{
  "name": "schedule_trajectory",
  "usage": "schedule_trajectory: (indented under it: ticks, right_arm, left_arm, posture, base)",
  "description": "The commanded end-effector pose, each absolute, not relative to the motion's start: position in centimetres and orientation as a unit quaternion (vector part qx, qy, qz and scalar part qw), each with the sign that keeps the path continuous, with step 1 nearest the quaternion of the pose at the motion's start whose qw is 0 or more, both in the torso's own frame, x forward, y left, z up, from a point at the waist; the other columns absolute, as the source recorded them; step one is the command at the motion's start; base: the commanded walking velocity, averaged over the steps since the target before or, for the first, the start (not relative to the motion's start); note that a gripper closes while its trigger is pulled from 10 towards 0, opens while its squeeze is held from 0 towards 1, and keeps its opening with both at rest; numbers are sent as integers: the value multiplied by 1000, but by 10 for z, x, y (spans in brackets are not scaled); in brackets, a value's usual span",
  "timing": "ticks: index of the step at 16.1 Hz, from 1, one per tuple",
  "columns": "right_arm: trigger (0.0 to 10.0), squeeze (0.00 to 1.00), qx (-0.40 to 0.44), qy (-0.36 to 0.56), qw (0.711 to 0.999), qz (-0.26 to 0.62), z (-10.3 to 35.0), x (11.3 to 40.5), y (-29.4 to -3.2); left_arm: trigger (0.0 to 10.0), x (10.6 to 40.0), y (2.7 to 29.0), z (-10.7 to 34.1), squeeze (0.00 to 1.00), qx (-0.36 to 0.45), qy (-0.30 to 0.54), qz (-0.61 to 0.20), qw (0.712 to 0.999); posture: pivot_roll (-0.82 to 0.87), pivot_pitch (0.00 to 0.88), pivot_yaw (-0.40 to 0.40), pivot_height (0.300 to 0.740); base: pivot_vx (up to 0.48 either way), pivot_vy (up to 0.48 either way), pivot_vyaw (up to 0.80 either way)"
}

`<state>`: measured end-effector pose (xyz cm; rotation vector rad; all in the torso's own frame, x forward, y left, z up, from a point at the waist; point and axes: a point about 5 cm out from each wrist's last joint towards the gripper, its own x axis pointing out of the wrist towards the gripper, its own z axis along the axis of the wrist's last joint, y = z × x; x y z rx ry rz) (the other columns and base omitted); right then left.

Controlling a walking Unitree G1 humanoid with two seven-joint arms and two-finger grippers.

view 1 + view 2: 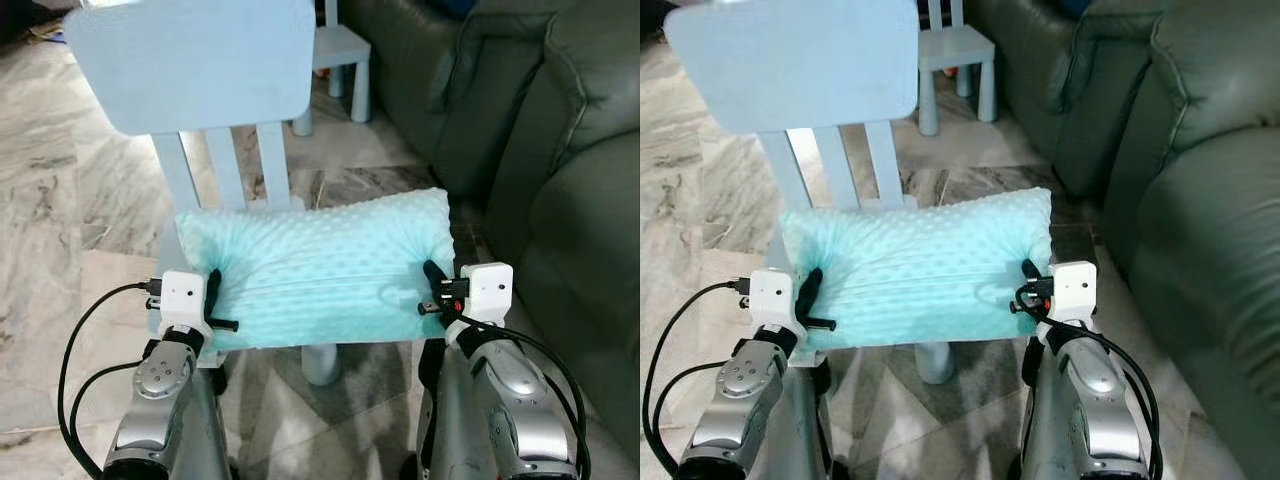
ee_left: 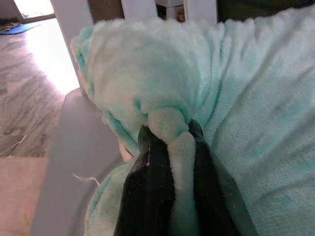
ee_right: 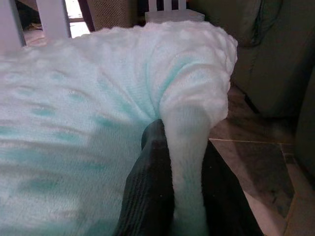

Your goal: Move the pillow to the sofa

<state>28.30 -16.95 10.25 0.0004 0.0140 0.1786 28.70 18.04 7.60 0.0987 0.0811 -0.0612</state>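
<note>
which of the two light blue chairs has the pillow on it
The near light blue wooden chair, right before the robot, bears the mint green dotted pillow; the far light blue chair beside the dark green sofa bears none.

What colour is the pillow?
Pale mint green pillow with raised dots, clearest in the left eye view.

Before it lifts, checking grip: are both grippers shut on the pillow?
Yes. Left fingers and right fingers each pinch a fold of the pillow.
</note>
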Motion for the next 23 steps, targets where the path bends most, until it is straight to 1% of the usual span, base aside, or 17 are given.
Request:
schedule_trajectory:
  ticks: [1, 3, 5, 16, 23]
  right_arm:
    - [10000, 0, -1, -2, 997, 76, 108, 283, -174]
    - [10000, 0, 0, -7, 997, 76, 110, 284, -175]
    - [10000, 0, 0, -8, 997, 77, 111, 284, -174]
    - [10000, 0, 1, -7, 997, 79, 111, 284, -174]
    - [10000, 0, 0, -9, 997, 80, 113, 285, -175]
  left_arm:
    - [10000, 286, 185, 75, 0, 55, 44, -23, 997]
    - [10000, 286, 185, 75, 0, 56, 43, -24, 997]
    - [10000, 286, 184, 75, 0, 56, 43, -25, 997]
    - [10000, 288, 182, 75, 0, 47, 45, -30, 997]
    - [10000, 290, 179, 77, 0, 41, 43, -35, 998]
  posture:
    - [-137, 0, 47, 434]
    - [-138, 0, 48, 434]
    - [-139, 0, 48, 454]
    - [-144, 0, 48, 599]
    - [-146, 0, 46, 679]
  base:
    - [0, 0, 0]
    - [0, 0, 0]
    - [0, 0, 0]
    - [0, 0, 0]
    - [0, 0, 0]
